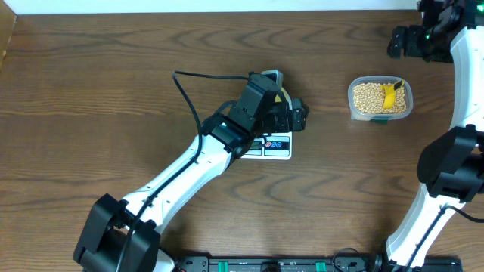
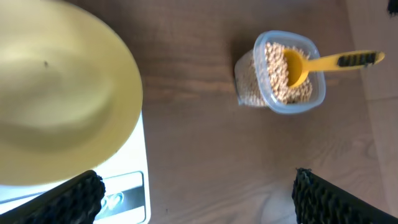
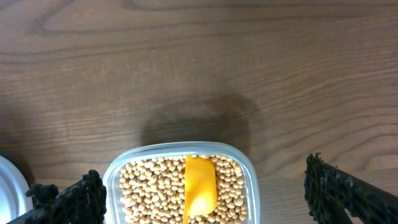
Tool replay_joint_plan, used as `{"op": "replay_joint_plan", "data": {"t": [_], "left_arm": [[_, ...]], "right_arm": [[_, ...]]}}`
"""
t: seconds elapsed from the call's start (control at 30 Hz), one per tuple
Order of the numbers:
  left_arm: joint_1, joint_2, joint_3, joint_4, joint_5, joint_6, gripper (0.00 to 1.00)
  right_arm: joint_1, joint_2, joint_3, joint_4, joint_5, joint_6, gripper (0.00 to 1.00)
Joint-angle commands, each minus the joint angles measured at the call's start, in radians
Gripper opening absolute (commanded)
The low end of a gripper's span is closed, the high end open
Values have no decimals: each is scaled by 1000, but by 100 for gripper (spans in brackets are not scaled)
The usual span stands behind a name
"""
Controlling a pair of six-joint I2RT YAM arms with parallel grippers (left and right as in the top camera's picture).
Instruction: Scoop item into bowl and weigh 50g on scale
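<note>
All views look down, sharing beans [image 1: 367, 97]

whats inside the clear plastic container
The clear container is filled with tan beans, with a yellow scoop resting in them. Its floor and whatever lies beneath the beans are covered.

Your left arm [image 1: 185, 168] and right arm [image 1: 463, 68] are built from glossy white links joined by bulky black joint housings. A thin black cable [image 1: 212, 75] loops off the left one. Your fingertips [image 2: 74, 199] are matte black and coarsely textured.
</note>
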Motion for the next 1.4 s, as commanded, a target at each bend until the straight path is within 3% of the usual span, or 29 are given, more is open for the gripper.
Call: {"op": "replay_joint_plan", "data": {"t": [0.0,0.1,0.33,0.6,0.67,0.73,0.77,1.03,1.17,1.37], "left_arm": [[-3,5,2,-43,76,-2,98],[-3,3,29,-72,109,54,98],[0,-3,156,-339,93,92,98],[7,-5,155,-343,93,87,98],[7,-5,155,-357,152,88,98],[9,-5,156,-347,322,299,98],[9,-5,156,-359,341,334,97],[26,5,315,-758,340,531,98],[23,41,380,-853,305,642,98],[-19,227,428,-1034,262,784,98]], "right_arm": [[-5,9,11,-1,3,12,99],[-6,9,11,-1,3,12,99],[-5,9,11,-1,3,12,99],[-4,9,11,-1,3,12,99],[-4,9,11,-1,3,12,99],[-4,9,11,-1,3,12,99],[-4,9,11,-1,3,12,99],[-4,9,11,-1,3,12,99],[-4,9,11,-1,3,12,99],[-4,9,11,-1,3,12,99]]}}
